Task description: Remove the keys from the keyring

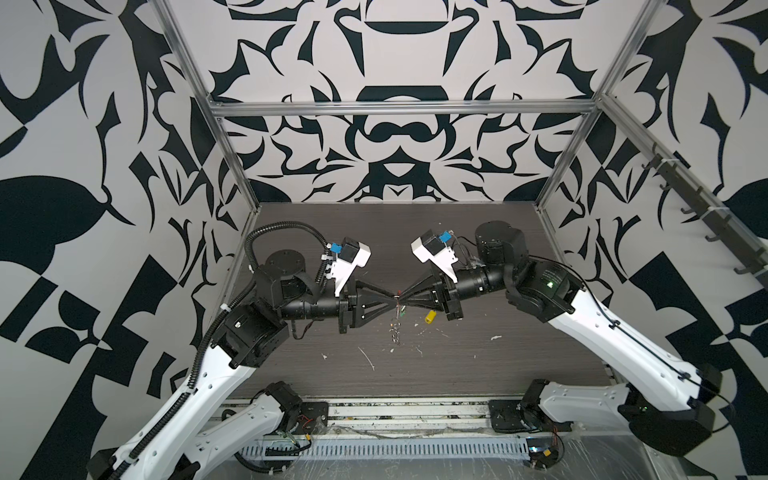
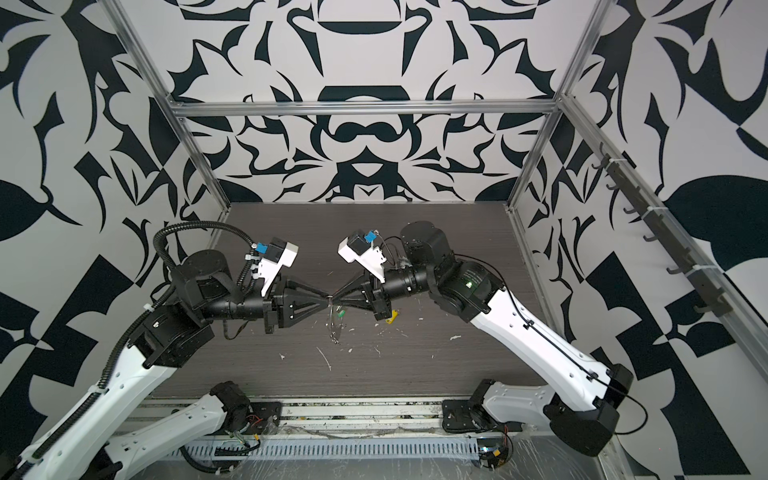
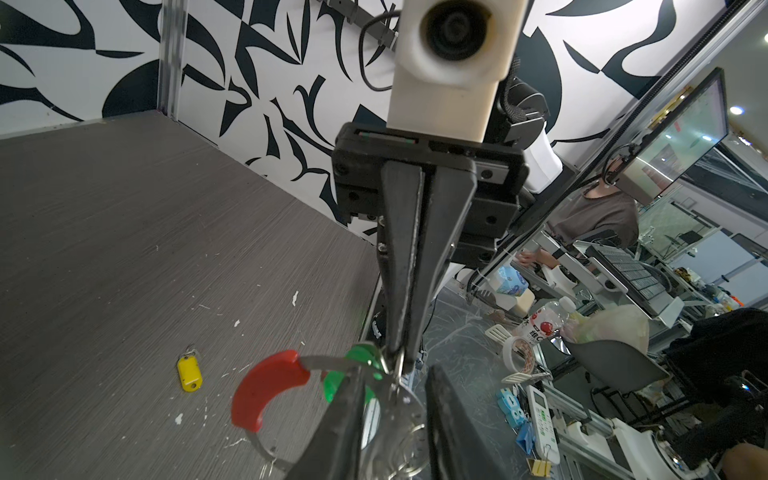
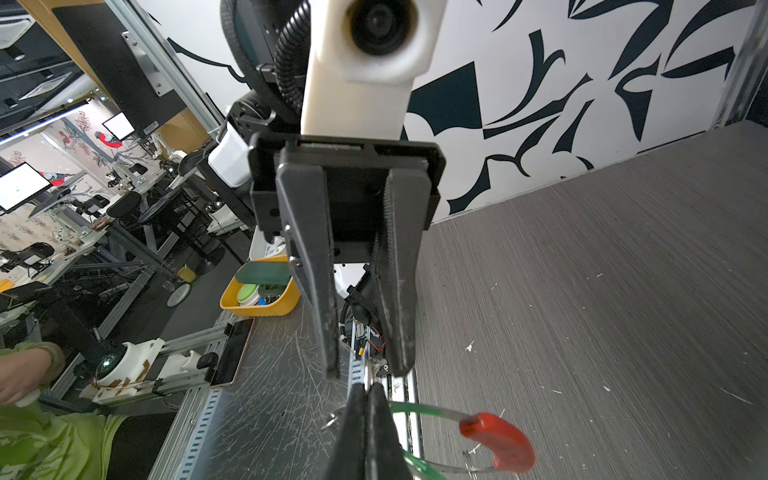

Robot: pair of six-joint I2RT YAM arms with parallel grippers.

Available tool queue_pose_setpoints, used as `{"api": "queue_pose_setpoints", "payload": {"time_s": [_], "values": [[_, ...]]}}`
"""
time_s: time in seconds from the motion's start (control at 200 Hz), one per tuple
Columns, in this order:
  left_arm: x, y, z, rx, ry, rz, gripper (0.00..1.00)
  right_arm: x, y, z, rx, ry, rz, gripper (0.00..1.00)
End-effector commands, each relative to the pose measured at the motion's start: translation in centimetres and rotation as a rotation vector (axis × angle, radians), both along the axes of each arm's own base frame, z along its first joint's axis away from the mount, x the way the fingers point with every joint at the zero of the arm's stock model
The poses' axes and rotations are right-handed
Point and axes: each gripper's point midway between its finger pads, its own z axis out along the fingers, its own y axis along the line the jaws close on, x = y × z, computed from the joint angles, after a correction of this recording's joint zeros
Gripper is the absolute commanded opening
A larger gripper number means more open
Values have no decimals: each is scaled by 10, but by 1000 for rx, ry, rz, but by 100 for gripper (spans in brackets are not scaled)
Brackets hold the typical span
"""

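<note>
Both grippers meet tip to tip above the middle of the table. My right gripper is shut on the keyring's thin metal hoop. The keyring hangs below the tips, and its red sleeve sits off to one side. The green key hangs on the hoop right beside the grip. My left gripper is open, with its fingers on either side of the hoop and the small silver rings. The yellow key lies loose on the table.
White flecks and scraps lie scattered over the dark wood-grain table. A metal rail and slotted cable duct run along the front edge between the arm bases. Patterned walls and frame posts close in the other sides.
</note>
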Motion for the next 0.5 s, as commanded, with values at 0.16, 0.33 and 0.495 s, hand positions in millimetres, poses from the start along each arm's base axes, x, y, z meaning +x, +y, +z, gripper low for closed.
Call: {"api": "queue_pose_setpoints", "payload": {"time_s": [0.16, 0.33, 0.495], "values": [[-6, 1, 11, -10, -26, -29, 21, -5, -2, 23, 48, -49, 30, 0], [-6, -1, 10, -7, -18, -36, 12, -4, -1, 22, 43, -45, 27, 0], [-3, -2, 10, -13, -15, -32, 0, -2, 0, 23, 47, -35, 19, 0]]}}
